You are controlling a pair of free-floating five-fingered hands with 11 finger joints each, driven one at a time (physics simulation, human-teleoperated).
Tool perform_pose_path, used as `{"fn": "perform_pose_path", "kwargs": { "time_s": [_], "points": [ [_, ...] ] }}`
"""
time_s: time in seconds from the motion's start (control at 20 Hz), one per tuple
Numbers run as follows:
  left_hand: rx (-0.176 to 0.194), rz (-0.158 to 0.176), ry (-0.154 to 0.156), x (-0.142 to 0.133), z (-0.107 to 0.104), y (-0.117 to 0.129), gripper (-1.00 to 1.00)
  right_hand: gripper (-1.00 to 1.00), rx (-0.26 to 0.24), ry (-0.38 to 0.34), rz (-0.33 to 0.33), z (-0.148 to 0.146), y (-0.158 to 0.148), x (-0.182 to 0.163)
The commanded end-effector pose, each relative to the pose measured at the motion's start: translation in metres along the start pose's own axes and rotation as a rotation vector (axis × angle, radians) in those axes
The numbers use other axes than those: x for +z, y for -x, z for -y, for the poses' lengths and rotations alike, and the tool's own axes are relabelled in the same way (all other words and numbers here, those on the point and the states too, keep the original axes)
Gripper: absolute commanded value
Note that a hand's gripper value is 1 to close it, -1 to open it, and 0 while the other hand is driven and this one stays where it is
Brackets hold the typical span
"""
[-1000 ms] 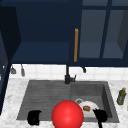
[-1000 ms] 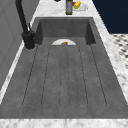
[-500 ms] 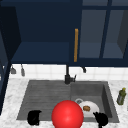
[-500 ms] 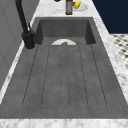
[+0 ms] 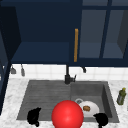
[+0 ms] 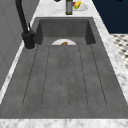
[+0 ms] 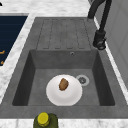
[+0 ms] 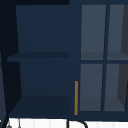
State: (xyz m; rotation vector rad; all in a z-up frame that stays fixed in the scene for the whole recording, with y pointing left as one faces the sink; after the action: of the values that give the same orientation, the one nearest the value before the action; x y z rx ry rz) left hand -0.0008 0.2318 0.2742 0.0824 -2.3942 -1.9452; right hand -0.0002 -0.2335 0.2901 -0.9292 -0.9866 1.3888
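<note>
So the left hand [image 5: 33, 116] hangs low at the near edge of the draining board [image 6: 65, 77], and the right hand [image 5: 101, 119] floats at the near rim of the sink [image 7: 25, 75], just by the white plate [image 7: 64, 90]. Both are dark blobs from the front, so I can't tell if the fingers are spread or curled, and neither seems to hold anything. Between them sits a big red ball [image 5: 67, 114], right up front and covering part of the basin. The plate lies flat on the sink floor beside the drain [image 7: 82, 80] with a small brown bit of food [image 7: 63, 84] on it, probably parked there for washing. A black faucet [image 6: 25, 25] stands at the back, an olive bottle [image 5: 121, 96] on the marble counter [image 5: 10, 100] to the right. Above, the navy wall cabinet [image 8: 42, 55] stands open, its door carrying an orange handle [image 8: 76, 97].
</note>
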Motion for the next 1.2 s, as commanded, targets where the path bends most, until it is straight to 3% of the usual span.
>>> {"fn": "perform_pose_path", "kwargs": {
  "time_s": [0.0,0.35,0.5,0.7,0.85,1.0,1.15],
  "points": [
    [0.002,0.009,0.0,-0.003,-0.014,0.0,-1.0,0.0,0.0,0.0,0.0,0.0,0.0,0.0],
    [0.037,0.046,0.0,0.015,-0.045,0.008,-1.0,0.0,-0.006,0.006,-0.002,0.0,0.0,0.0],
    [0.077,0.027,-0.027,0.028,-0.051,0.015,-1.0,0.0,-0.007,0.007,-0.002,0.0,0.0,0.0],
    [0.084,0.022,-0.038,0.048,-0.058,0.023,-1.0,0.0,-0.008,0.008,-0.003,0.0,0.0,0.0],
    [0.08,0.054,-0.032,0.057,-0.067,0.029,-1.0,0.0,-0.009,0.009,-0.003,0.0,0.0,0.0],
    [0.053,0.066,-0.046,0.07,-0.069,0.034,-1.0,0.0,-0.01,0.009,-0.003,0.0,0.0,0.0],
    [0.055,0.074,-0.04,0.083,-0.071,0.039,-1.0,0.0,-0.01,0.009,-0.004,0.0,0.0,0.0]
  ]
}}
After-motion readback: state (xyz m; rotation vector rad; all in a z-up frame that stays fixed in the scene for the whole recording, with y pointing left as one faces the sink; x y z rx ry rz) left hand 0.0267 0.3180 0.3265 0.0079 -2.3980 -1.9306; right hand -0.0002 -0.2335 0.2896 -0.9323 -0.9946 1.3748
